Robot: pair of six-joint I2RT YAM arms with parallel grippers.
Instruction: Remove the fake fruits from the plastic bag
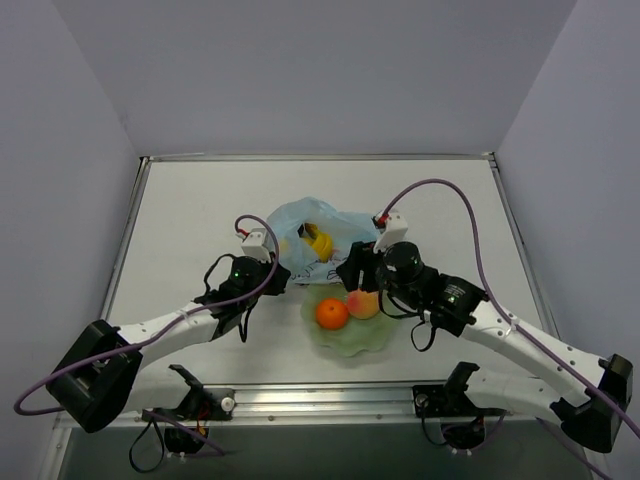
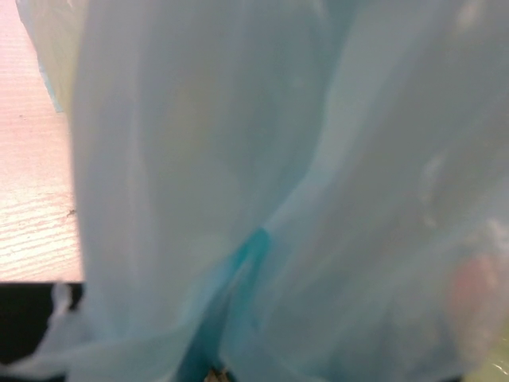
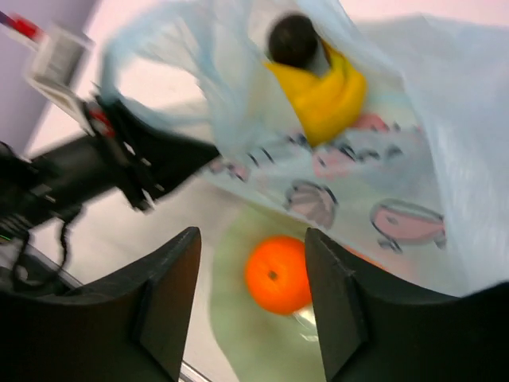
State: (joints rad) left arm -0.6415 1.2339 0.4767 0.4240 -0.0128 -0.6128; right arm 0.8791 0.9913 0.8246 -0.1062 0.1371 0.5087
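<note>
The light-blue plastic bag (image 1: 300, 222) lies at the table's middle, its mouth open toward me. Yellow bananas (image 1: 321, 244) and a small dark round fruit (image 1: 306, 232) sit inside; they also show in the right wrist view, bananas (image 3: 322, 97) and dark fruit (image 3: 292, 40). The orange (image 1: 331, 313) and the peach-pink fruit (image 1: 364, 303) lie in the pale green bowl (image 1: 352, 343). My left gripper (image 1: 277, 277) is shut on the bag's near left edge; bag film (image 2: 262, 159) fills its view. My right gripper (image 3: 250, 274) is open and empty above the orange (image 3: 278, 275).
The bowl (image 3: 231, 326) touches the bag's near edge, between the two arms. My left arm's dark gripper body (image 3: 151, 159) shows left of the bag. Bare table (image 2: 32, 159) lies left of the bag. Grey walls close in the table on three sides.
</note>
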